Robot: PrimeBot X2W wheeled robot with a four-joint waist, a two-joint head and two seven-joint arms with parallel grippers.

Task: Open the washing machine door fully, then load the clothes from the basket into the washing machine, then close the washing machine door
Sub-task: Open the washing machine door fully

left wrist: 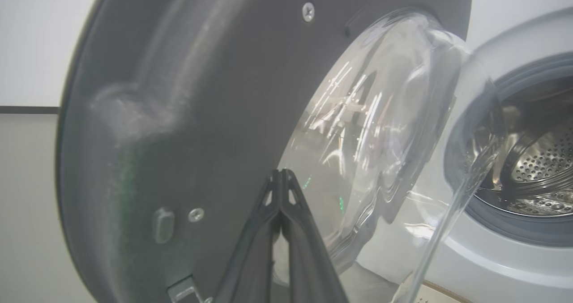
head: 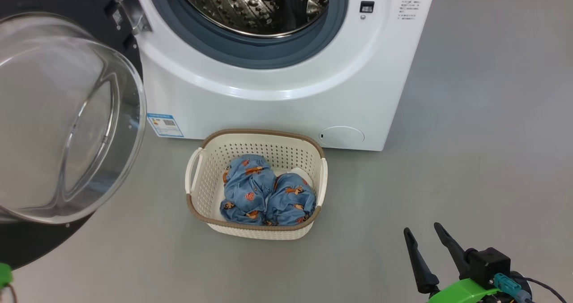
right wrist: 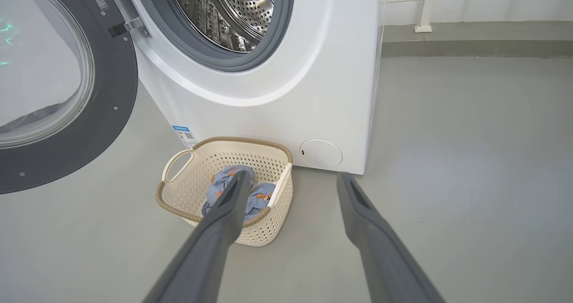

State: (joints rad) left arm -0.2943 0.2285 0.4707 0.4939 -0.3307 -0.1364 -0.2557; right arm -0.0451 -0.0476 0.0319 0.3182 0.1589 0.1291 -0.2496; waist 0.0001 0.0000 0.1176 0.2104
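Door (head: 67,115) open at frame left, washer (head: 268,110) top centre, basket (head: 259,133) on floor (head: 470,137) just before it, clothes (head: 266,191) inside, left gripper (left wrist: 281,174) clenched at door's inner face, right gripper (head: 421,228) spread wide, lower right.

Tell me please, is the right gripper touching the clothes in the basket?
Apart. The head view shows it: the open right gripper stands at the lower right, and bare grey floor lies between it and the basket holding the clothes.
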